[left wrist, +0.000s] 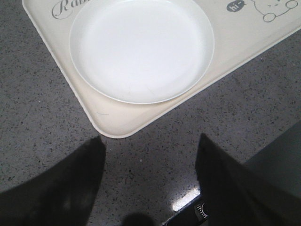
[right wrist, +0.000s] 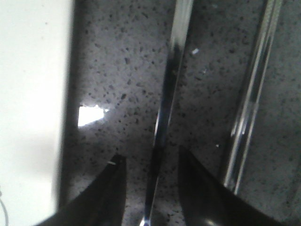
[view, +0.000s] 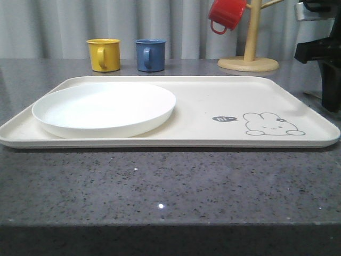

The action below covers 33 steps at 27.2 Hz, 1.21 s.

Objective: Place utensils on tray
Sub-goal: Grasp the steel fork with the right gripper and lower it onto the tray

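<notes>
- Cream tray [view: 213, 101] flat on the speckled grey counter [view: 160, 186], long side toward the camera in the front view.
- Round white plate [view: 104, 109] resting on the left part of the tray, near edge close against the tray's front rim.
- Grey rabbit drawing [view: 269, 124] with a small dark speech bubble [view: 225, 119] printed on the tray's right part; bare tray surface between plate and drawing.
- Left pincer [left wrist: 150, 155] hovering over bare counter just off a rounded tray corner, dark fingers [left wrist: 70, 183] spread wide, nothing between them.
- Same plate [left wrist: 141, 47] and tray [left wrist: 113, 120] seen from the left wrist, plate sitting close to that corner.
- Right pincer [right wrist: 150, 172] low over the counter beside the tray edge [right wrist: 33, 108], fingers [right wrist: 101, 195] parted narrowly on either side of a slim shiny metal handle [right wrist: 167, 108]; not closed on it, no clear contact.
- Second slim shiny metal handle [right wrist: 251, 103] lying parallel just beyond the first, on the counter, off the tray; which utensil each belongs to not discernible.
- Dark body of the right arm [view: 322, 53] at the right edge of the front view.
- Behind the tray: yellow mug [view: 104, 54] and blue mug [view: 149, 54] side by side, red mug [view: 226, 13] hanging on a wooden mug stand [view: 249, 58].
</notes>
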Available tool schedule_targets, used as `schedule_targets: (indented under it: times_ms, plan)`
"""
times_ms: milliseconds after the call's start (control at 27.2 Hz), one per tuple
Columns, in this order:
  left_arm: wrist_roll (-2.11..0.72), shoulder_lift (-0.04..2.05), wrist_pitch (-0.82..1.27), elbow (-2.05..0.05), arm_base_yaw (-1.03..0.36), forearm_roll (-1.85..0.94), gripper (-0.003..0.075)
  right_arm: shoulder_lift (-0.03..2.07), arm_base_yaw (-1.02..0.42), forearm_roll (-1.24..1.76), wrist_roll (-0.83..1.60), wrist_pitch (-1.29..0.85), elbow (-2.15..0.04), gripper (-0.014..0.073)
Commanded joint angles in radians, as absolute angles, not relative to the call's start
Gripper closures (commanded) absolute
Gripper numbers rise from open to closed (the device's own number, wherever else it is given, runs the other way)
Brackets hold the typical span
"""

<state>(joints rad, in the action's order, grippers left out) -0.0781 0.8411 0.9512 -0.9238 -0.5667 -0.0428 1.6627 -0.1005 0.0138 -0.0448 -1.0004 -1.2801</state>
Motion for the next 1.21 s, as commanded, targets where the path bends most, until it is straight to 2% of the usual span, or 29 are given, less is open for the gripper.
schedule_targets:
  times_ms: [0,294,698,955,1175]
  plan:
    - [-0.068,0.842,0.892,-0.950,-0.574,-0.054,0.0297,1.639,-0.100,0.017,-0.040,-0.990,-1.312,0.0352]
    - [-0.068,0.842,0.892,-0.950,-0.574,-0.054,0.0298,1.652,-0.100,0.020,-0.040,-0.995,-1.312,0.0361]
    - [-0.068,0.842,0.892,-0.950,-0.574,-0.054,0.0297,1.651,-0.100,0.025,-0.040,-1.042,-1.326,0.0592]
    - [-0.068,0.842,0.892,-0.950,-0.574,-0.054,0.0298,1.629,-0.106,0.045,-0.040,-1.128,-1.379,0.0607]
    - [-0.068,0.842,0.892,-0.950,-0.574,-0.054,0.0297,1.606,-0.167,0.116,-0.040,-1.184,-1.436,0.0607]
